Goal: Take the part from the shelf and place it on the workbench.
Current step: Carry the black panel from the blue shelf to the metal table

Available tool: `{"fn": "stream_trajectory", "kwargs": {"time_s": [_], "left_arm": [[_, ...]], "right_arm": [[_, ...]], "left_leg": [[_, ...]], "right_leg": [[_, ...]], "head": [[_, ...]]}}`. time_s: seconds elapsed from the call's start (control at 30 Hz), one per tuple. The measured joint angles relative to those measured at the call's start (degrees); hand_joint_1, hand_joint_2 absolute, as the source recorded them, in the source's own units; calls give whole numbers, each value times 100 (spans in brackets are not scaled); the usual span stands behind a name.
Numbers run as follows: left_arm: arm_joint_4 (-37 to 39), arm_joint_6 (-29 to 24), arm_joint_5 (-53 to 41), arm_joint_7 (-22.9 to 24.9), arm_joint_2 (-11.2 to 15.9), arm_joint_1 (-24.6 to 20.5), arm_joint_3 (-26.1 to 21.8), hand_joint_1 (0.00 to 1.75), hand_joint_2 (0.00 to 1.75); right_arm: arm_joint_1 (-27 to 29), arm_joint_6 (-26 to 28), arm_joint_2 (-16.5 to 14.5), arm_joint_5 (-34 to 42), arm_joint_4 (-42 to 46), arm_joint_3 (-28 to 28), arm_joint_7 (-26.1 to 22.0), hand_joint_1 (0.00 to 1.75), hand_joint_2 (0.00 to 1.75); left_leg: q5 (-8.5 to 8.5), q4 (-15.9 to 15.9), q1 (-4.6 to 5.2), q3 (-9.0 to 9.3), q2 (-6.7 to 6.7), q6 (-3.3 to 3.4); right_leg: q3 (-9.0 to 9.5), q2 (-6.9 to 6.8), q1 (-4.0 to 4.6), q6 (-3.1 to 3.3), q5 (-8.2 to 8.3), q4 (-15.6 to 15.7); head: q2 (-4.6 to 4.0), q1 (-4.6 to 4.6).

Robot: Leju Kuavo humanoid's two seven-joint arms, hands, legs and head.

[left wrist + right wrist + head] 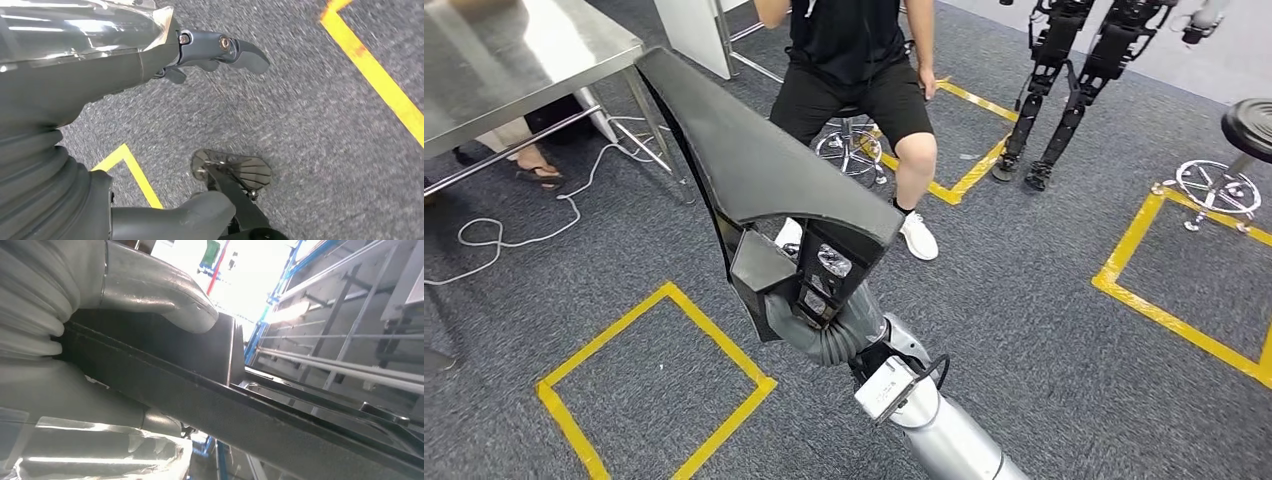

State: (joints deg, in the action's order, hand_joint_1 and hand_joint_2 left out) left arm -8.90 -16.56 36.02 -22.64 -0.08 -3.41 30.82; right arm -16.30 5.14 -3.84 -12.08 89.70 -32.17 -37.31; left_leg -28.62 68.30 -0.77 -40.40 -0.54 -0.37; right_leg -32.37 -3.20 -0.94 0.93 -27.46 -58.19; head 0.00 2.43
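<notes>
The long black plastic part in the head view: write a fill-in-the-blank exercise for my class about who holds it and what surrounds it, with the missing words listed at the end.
1. The long black plastic part is held by the robot's ____ robot hand.
2. The shiny steel table stands at the upper ____ of the head view.
3. The squares marked on the grey carpet are made of ____ tape.
4. A person in black shorts is ____ on a stool.

Missing words: right; left; yellow; sitting
</notes>
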Motion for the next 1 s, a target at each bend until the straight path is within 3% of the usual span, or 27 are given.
{"fn": "stream_trajectory", "kwargs": {"time_s": [0.07, 0.1, 0.2, 0.23, 0.27, 0.33, 0.4, 0.43, 0.47, 0.53, 0.57, 0.63, 0.7, 0.73, 0.8, 0.83, 0.9, 0.93, 0.97, 1.0], "left_arm": [[0, -5, -4, -1, 16, -11, 0, 0, 175], [-1, -5, -5, -1, 22, -20, 0, 0, 175], [0, -5, -10, 5, 30, -27, 0, 0, 175], [-1, -5, -11, 9, 27, -24, 0, 0, 175], [-1, -6, -13, 12, 24, -24, 0, 0, 175], [-2, -8, -13, 11, 19, -40, 0, 0, 175], [-2, -8, -13, 4, 21, -49, 0, 0, 175], [-2, -7, -13, -1, 20, -44, 1, 0, 175], [-2, -6, -13, -6, 18, -40, 1, 0, 175], [-2, -5, 0, -32, 13, -35, 1, 0, 175], [-2, -5, 18, -53, 13, -35, -1, 0, 175], [-2, -6, 61, -112, 17, -26, -4, 0, 175], [-2, -8, 86, -156, 26, 0, -7, 0, 175], [-2, -8, 89, -167, 28, 15, -7, 0, 175], [-1, -9, 94, -178, 32, 24, -8, 0, 175], [-1, -9, 99, -181, 28, 20, -8, 0, 175], [-1, -9, 110, -185, 31, 6, -9, 0, 175], [-1, -9, 113, -185, 31, 9, -9, 0, 175], [-1, -10, 114, -186, 31, 13, -9, 0, 175], [0, -11, 115, -186, 34, 17, -10, 0, 175]], "right_arm": [[-4, 11, -1, 2, 0, -1, -1, 175, 175], [-7, 16, -1, 2, 0, -1, -3, 175, 175], [-12, 27, -3, 5, 0, -11, -10, 175, 175], [-14, 31, -2, 8, 0, -15, -13, 175, 175], [-15, 36, 1, 10, 0, -18, -19, 175, 175], [-3, 43, 20, 16, -4, -21, -28, 175, 175], [25, 49, 47, 19, -15, -22, -31, 175, 175], [36, 54, 58, 19, -20, -22, -31, 175, 175], [42, 62, 65, 19, -22, -22, -31, 175, 175], [40, 79, 69, 17, -22, -24, -31, 175, 175], [37, 85, 70, 15, -24, -26, -31, 175, 175], [35, 91, 73, 9, -27, -33, -31, 175, 175], [29, 96, 65, 4, -28, -37, -31, 175, 175], [21, 101, 55, 4, -29, -38, -31, 175, 175], [9, 109, 31, 4, -29, -39, -31, 175, 175], [8, 114, 26, 4, -30, -39, -30, 175, 175], [13, 121, 26, 3, -37, -40, -29, 175, 175], [14, 123, 27, 3, -40, -43, -28, 175, 175], [15, 125, 27, 2, -43, -49, -28, 175, 175], [14, 125, 27, 2, -44, -55, -28, 175, 175]], "left_leg": [[283, -726, 35, 380, -172, 59], [333, -921, 57, 483, -225, 87], [340, -1008, 77, 510, -108, 164], [359, -1048, 65, 538, -58, 196], [383, -1087, 47, 570, -7, 232], [408, -1122, 31, 609, 102, 277], [408, -1119, 28, 610, 242, 290], [406, -1117, 27, 613, 315, 289], [403, -1113, 25, 617, 390, 285], [386, -1091, 17, 624, 541, 255], [367, -1066, 24, 618, 609, 225], [342, -1032, 31, 584, 701, 153], [345, -1037, 14, 557, 755, 87], [329, -1014, 7, 545, 707, 60], [130, -692, 5, 407, 438, 7], [-48, -357, 3, 249, 268, -18], [-375, 402, -19, -138, 106, -58], [-412, 593, -27, -244, 85, -67], [-345, 574, -33, -242, 71, -67], [-179, 303, -35, -103, 36, -57]], "right_leg": [[38, -86, 32, -34, -37, 0], [51, -124, 51, -57, -55, 0], [72, -214, 73, -143, -95, 9], [67, -159, 73, -169, -126, -34], [14, -56, 72, -178, -199, -171], [-291, 194, 53, -155, -472, -809], [-695, 281, 34, -156, -708, -1531], [-791, 289, 26, -191, -704, -1655], [-772, 296, 16, -243, -603, -1548], [-454, 394, -30, -357, -232, -779], [-290, 471, -50, -377, -82, -408], [-129, 554, -63, -322, 50, -51], [-117, 477, -56, -220, 74, -41], [-109, 443, -62, -184, 84, -32], [-84, 350, -81, -93, 87, -12], [-75, 295, -64, -56, 78, -11], [-68, 168, -32, -6, 59, -11], [-66, 106, -21, 3, 52, -11], [-62, 51, -14, 5, 44, -12], [-52, -3, -10, 3, 37, -12]], "head": [[0, 4], [0, 6], [1, 10], [1, 15], [1, 17], [0, 26], [0, 28], [0, 28], [0, 28], [0, 30], [0, 31], [0, 29], [0, 28], [0, 26], [0, 4], [0, -7], [0, -14], [0, -15], [0, -15], [0, -15]]}}
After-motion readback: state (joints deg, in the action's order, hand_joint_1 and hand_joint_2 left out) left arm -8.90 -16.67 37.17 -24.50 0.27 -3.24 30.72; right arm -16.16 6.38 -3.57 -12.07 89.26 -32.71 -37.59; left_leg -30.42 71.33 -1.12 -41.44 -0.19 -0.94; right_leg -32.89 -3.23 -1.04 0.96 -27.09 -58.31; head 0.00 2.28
